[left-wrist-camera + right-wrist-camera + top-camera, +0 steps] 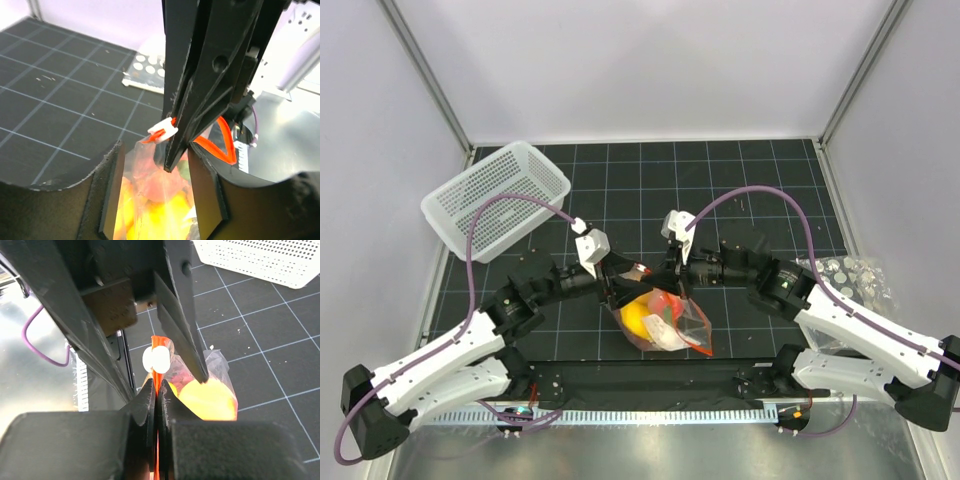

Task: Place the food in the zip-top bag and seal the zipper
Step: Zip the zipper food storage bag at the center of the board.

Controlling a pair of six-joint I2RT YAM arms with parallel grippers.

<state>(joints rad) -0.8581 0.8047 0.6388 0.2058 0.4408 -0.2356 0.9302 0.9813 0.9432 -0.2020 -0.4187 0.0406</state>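
You're pinching the zipper (159, 347) w/ R gripper (156, 405). L gripper (155, 195) is standing unclenched around the zip-top bag (665, 322), food (638, 315) inside, btwn both grippers. Be holding strip taut, pressing along evenly.

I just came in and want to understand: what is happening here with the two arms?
The toy fruits are already inside the zip-top bag. The right arm's fingers are shut on its red-orange zipper, next to the white slider. The left arm's fingers stand open, one on each side of the bag. Part of the zipper looks not yet sealed.
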